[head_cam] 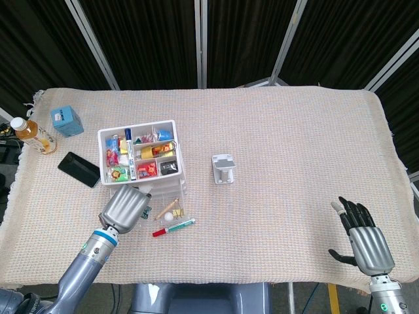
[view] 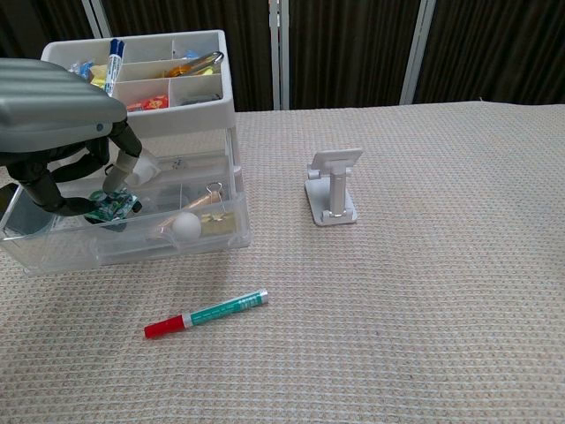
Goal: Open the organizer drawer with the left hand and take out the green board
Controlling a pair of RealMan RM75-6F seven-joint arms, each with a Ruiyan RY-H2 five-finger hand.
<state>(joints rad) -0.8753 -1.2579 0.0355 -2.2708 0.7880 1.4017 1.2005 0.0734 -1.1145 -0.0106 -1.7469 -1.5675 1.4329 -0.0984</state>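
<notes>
The white organizer (head_cam: 139,154) stands at the table's left, and its clear lower drawer (view: 132,243) is pulled out toward me. My left hand (view: 55,106) reaches down into the drawer's left part. It pinches the small green board (view: 112,206) between the thumb and dark fingers (view: 53,190). The board is tilted, just above the drawer floor. In the head view the left hand (head_cam: 123,208) partly covers the board. My right hand (head_cam: 364,239) hovers at the near right edge with fingers apart, holding nothing.
A white ball (view: 186,224) and a binder clip (view: 214,191) lie in the drawer. A red-capped green marker (view: 207,313) lies in front of it. A grey phone stand (view: 333,190) stands mid-table. A black phone (head_cam: 79,169), blue box (head_cam: 67,121) and bottle (head_cam: 33,133) sit far left.
</notes>
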